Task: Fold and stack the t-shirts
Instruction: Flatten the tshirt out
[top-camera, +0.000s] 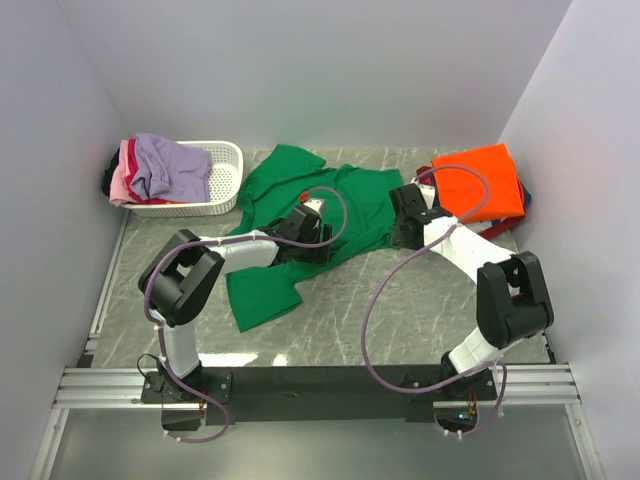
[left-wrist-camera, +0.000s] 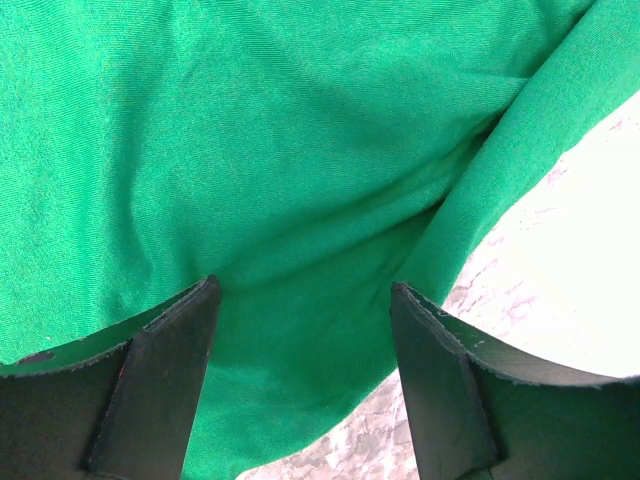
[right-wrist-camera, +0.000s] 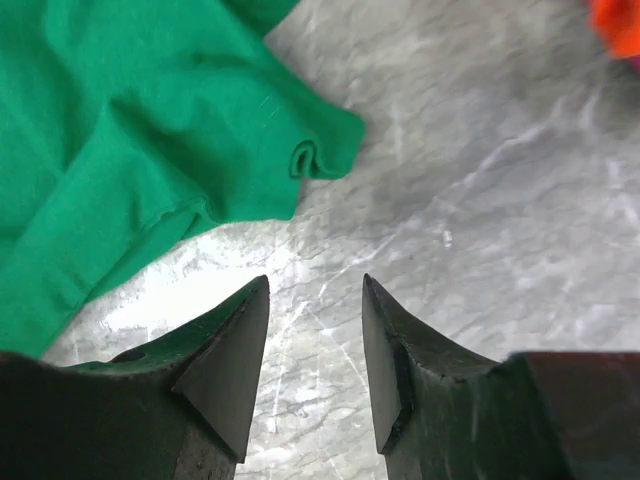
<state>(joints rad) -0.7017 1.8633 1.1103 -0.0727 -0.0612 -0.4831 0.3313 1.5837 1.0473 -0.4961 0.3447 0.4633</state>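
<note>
- The bright green t-shirt (top-camera: 285, 180) is spread flat, with some wrinkles, across the middle of the bench (top-camera: 380, 300). One sleeve is pointed at the upper left of the top view and the other at the lower left.
- The left tool (top-camera: 310, 215) is placed over the middle of this shirt. In the left wrist view the frame is filled with green cloth (left-wrist-camera: 250, 150), and a strip of bench is seen at the right edge.
- The left tool (left-wrist-camera: 305, 290) is spread wide, with green cloth seen between its two fingers. Nothing is pinched, and contact of the tips with the cloth cannot be told.
- The right tool (top-camera: 405, 205) is set at the shirt's right edge, just left of the orange t-shirt (top-camera: 480, 180).
- In the right wrist view the right tool (right-wrist-camera: 315, 285) is held partly apart over bare bench (right-wrist-camera: 480, 180). Nothing is gripped, and the green hem (right-wrist-camera: 120, 130) is seen just beyond it at the upper left.
- The orange t-shirt is laid folded at the upper right, on top of darker folded cloth.
- A lavender t-shirt (top-camera: 165, 165) and a pink t-shirt (top-camera: 125, 175) are heaped in a white basket (top-camera: 225, 180) at the upper left.
</note>
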